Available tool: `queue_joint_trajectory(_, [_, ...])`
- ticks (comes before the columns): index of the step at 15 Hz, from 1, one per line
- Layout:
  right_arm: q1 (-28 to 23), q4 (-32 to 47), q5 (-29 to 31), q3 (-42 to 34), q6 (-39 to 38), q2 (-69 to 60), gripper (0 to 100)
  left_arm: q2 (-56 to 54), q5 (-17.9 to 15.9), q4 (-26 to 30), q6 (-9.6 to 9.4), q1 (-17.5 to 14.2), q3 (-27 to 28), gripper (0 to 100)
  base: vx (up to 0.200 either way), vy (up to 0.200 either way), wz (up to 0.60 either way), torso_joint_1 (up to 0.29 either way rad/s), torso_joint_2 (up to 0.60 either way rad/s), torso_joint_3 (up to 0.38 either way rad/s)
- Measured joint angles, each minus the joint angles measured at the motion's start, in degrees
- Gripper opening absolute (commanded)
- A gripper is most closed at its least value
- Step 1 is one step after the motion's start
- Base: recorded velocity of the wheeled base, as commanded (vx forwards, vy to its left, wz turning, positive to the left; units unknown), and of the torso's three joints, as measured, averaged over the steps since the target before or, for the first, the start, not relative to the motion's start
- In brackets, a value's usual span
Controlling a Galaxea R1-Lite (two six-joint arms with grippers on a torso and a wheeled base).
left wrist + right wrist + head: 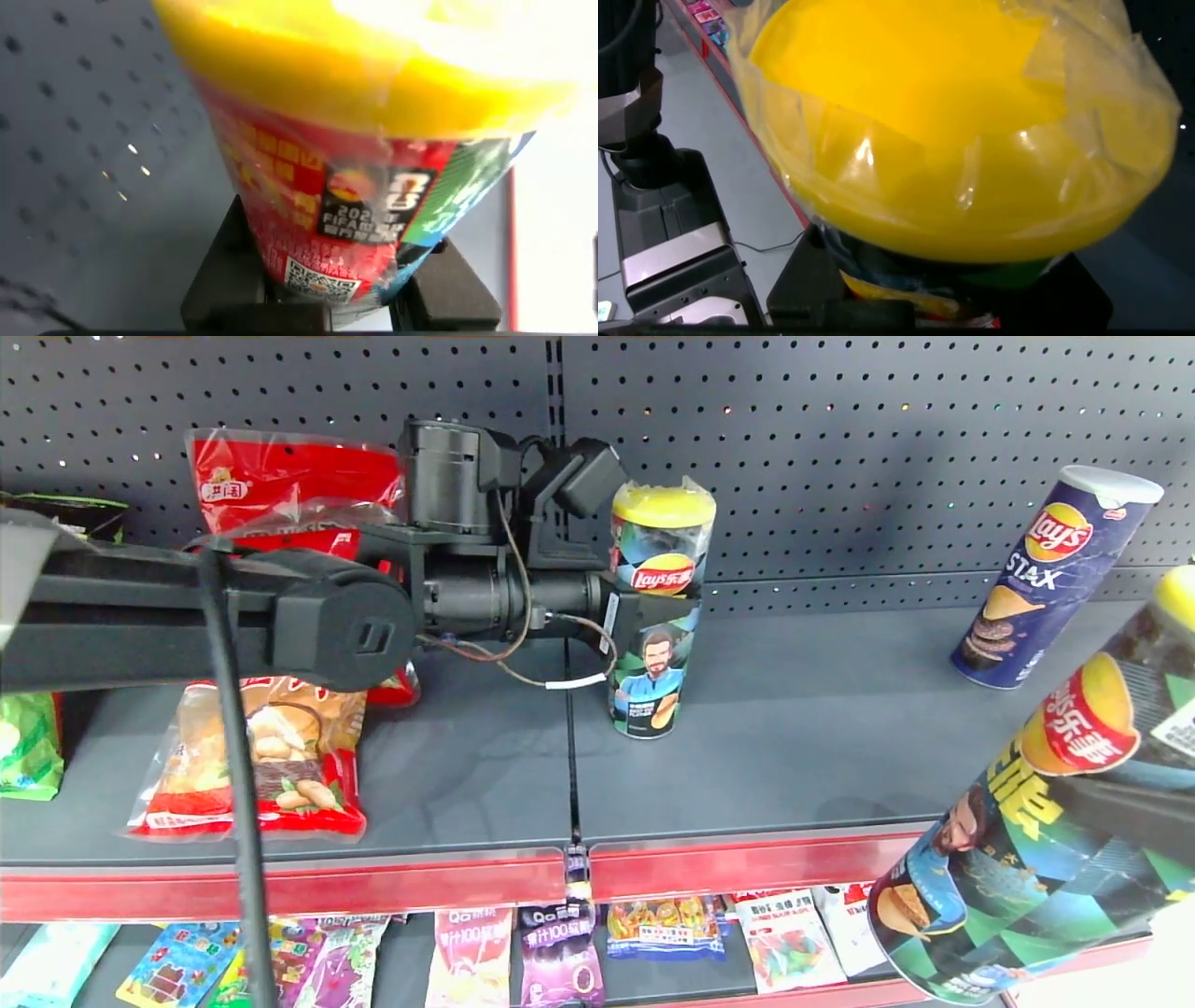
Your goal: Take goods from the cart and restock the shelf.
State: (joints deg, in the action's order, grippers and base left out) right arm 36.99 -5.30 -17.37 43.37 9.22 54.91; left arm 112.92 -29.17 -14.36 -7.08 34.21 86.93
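A yellow-lidded chip can (658, 607) stands upright with its base on the grey shelf deck (794, 737), near the middle seam. My left gripper (653, 616) reaches in from the left and is shut on its middle. The left wrist view shows the can (374, 140) between the black fingers (234, 271). A second can of the same kind (1027, 859) hangs tilted in front of the shelf at the lower right. My right gripper (1130, 821) is shut on it. Its wrapped yellow lid (943, 121) fills the right wrist view above the gripper (943, 299).
A blue chip can (1050, 579) stands on the deck at the right. Red snack bags (280, 485) and a nut bag (261, 756) lie left of the seam. Bare deck lies between the two shelf cans. Candy packets (560, 952) lie below the red shelf edge (747, 863).
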Motion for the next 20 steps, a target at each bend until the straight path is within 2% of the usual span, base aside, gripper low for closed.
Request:
queue_joint_trajectory(2, [0.0,0.0,-0.1,0.0,0.0,0.2,0,-3.9,0.4,-2.7,1.61,1.3,-6.4,0,0.0,0.0,0.0,0.0,0.0,0.0])
queue_joint_trajectory(6, [0.0,0.0,-0.2,0.2,0.0,0.5,0,-10.4,3.1,-11.8,3.45,3.5,-20.4,0,0.0,0.0,0.0,0.0,0.0,0.0])
queue_joint_trajectory(8, [0.0,0.0,-0.2,0.2,0.0,0.6,0,-12.7,5.0,-14.6,4.51,4.7,-24.6,0,0.0,0.0,0.0,0.0,0.0,0.0])
queue_joint_trajectory(10, [0.0,0.0,-0.3,0.1,0.0,0.7,0,-14.1,5.5,-14.8,5.61,6.0,-25.6,0,0.0,0.0,0.0,0.0,0.0,0.0])
queue_joint_trajectory(14, [0.0,0.0,-0.3,0.3,0.0,0.9,0,-15.2,6.4,-14.7,5.69,7.7,-26.3,0,0.0,0.0,0.0,0.0,0.0,0.0])
queue_joint_trajectory(17, [0.0,0.0,-0.2,0.3,0.0,0.9,0,-15.1,6.8,-14.7,5.78,7.7,-26.2,0,0.0,0.0,0.0,0.0,0.0,0.0])
queue_joint_trajectory(20, [0.1,0.0,-0.2,0.1,0.0,0.8,0,-14.7,7.0,-14.8,5.64,6.0,-25.7,0,0.0,0.0,0.0,0.0,0.0,0.0])
